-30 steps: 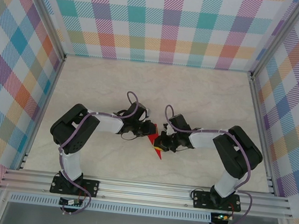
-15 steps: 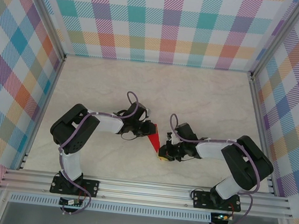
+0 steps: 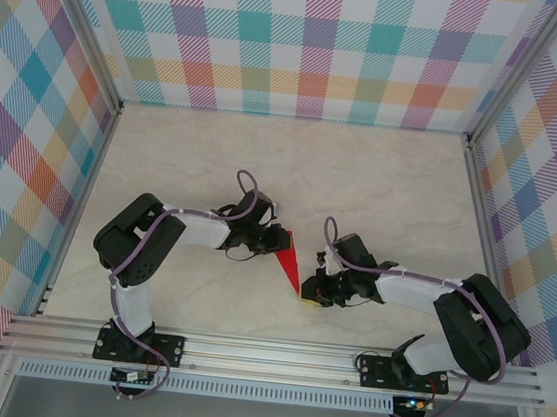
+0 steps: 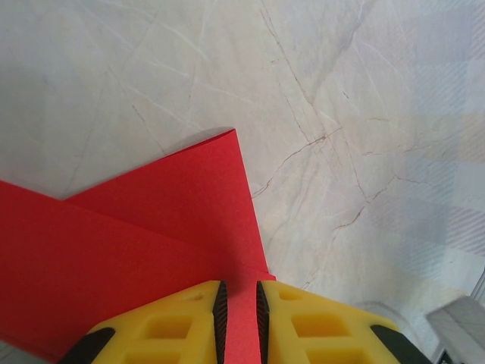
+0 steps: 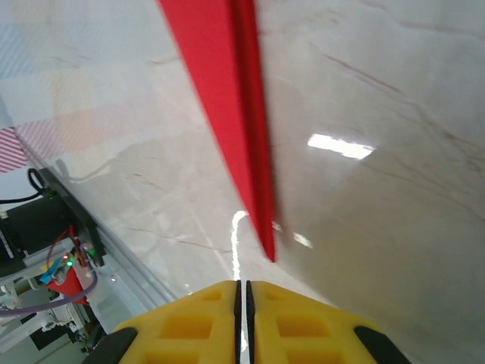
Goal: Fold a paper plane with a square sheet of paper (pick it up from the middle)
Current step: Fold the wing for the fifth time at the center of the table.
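The left gripper (image 4: pixel 238 307) is seen at the bottom edge, with its yellow fingers (image 4: pixel 170 324) slightly apart over the paper plane (image 4: pixel 151 227). The red paper is spread in overlapping layers up and to the left of the jaws, and one sharp corner is laid against the pale, veined table (image 4: pixel 356 114).

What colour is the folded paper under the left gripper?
The paper plane is plain bright red, clearest in the left wrist view.
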Controlling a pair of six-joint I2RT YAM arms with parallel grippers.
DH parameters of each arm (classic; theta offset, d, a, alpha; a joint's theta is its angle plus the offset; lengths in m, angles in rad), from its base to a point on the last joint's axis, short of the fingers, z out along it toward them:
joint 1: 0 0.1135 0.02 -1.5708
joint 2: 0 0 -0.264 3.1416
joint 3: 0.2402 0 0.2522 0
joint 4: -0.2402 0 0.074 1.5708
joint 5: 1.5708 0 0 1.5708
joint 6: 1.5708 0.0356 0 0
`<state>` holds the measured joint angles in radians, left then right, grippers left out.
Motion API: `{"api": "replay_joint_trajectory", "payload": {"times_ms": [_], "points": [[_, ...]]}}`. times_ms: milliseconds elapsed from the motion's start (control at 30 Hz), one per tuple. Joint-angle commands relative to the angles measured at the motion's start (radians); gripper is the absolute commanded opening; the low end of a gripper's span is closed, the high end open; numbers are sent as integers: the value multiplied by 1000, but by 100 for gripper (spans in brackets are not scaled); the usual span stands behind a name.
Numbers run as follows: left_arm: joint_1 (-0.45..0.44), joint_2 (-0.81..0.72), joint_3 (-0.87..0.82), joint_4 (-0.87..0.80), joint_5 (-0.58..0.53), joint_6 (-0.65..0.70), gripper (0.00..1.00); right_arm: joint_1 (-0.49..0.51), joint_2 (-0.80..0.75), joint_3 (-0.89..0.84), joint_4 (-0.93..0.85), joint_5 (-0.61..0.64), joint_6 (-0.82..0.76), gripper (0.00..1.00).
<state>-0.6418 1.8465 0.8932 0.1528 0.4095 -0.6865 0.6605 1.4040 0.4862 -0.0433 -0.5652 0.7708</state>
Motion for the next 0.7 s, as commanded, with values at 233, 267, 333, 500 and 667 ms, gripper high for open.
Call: {"api": "replay_joint_trajectory", "payload": {"times_ms": [233, 267, 333, 500, 667], "points": [[-4, 26, -21, -99, -63, 32, 21, -22, 159, 153, 54, -7, 65, 14], [-3, 25, -23, -99, -63, 32, 21, -22, 178, 148, 62, -15, 64, 14], [-4, 23, -25, -99, -63, 32, 21, -22, 201, 130, 69, -25, 59, 14], [-4, 13, -24, -80, -49, 15, 21, -22, 203, 57, 54, -24, 31, 14], [-4, 20, -9, -83, -44, 16, 22, -22, 148, 4, -4, -32, -24, 15]]}}
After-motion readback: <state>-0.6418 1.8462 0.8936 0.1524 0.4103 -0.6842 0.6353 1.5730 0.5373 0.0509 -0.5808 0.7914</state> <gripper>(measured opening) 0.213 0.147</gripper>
